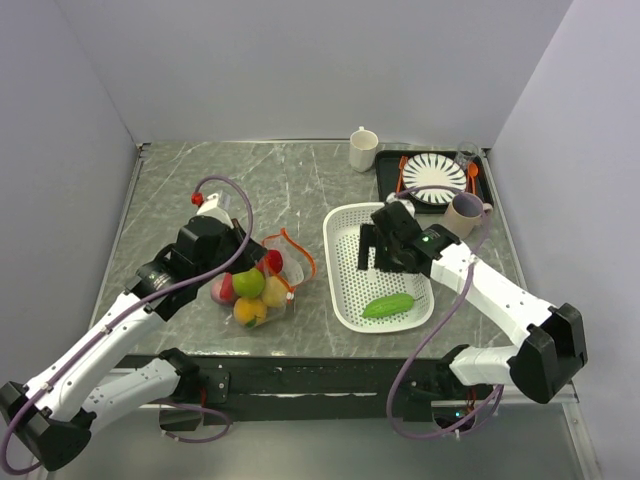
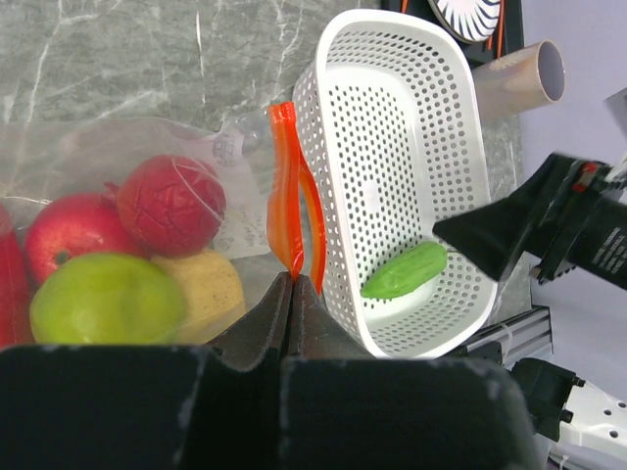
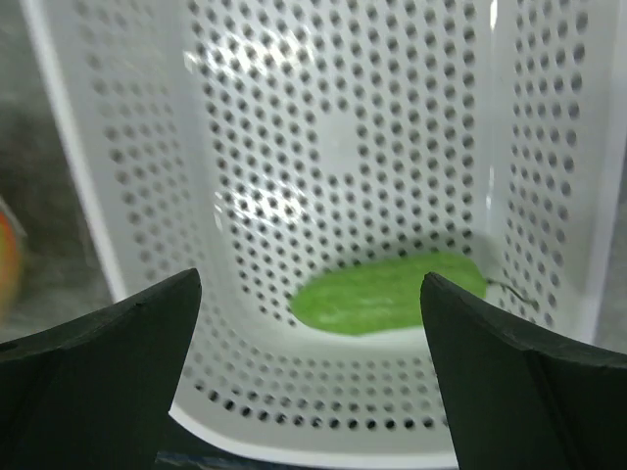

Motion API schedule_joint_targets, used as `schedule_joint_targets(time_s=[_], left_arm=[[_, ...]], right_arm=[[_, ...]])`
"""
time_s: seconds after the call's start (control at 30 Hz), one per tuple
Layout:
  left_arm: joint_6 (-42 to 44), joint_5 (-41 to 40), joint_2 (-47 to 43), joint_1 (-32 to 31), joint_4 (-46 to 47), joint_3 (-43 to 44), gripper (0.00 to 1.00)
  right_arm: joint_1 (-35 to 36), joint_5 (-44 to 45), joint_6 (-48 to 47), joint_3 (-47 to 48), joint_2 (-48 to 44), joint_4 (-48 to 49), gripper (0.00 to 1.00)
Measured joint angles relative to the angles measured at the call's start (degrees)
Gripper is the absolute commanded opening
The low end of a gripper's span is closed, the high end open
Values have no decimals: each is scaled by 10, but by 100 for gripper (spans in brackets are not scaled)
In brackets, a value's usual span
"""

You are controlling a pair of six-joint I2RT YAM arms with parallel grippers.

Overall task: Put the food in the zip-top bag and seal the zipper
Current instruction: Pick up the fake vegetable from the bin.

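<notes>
Beside the basket (image 2: 392, 117), the left pincer (image 2: 292, 286) is clamped on the zipper (image 2: 285, 196). The right pincer (image 3: 312, 284) gapes wide, empty, over the basket's cucumber (image 3: 387, 292).

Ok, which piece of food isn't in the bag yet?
The green cucumber, lying alone in the white basket below the open right hand. The red, green and yellow pieces are all inside the zip-top bag.

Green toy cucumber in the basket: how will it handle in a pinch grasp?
The matte green toy cucumber looks bumpy, so probably not slippery. Rounded and elongated, lying in the white perforated basket, it may roll if nudged.
</notes>
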Motion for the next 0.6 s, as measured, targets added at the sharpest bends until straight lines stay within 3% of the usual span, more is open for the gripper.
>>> schedule_joint_targets(time_s=[0.23, 0.47, 0.6], left_arm=[[0, 8, 10, 0, 4, 0, 1], [0, 12, 10, 0, 7, 0, 1], [0, 14, 12, 0, 8, 0, 1]], right_arm=[[0, 6, 34, -19, -27, -79, 100], [1, -20, 170, -128, -151, -39, 100], [1, -11, 220, -144, -147, -30, 100]])
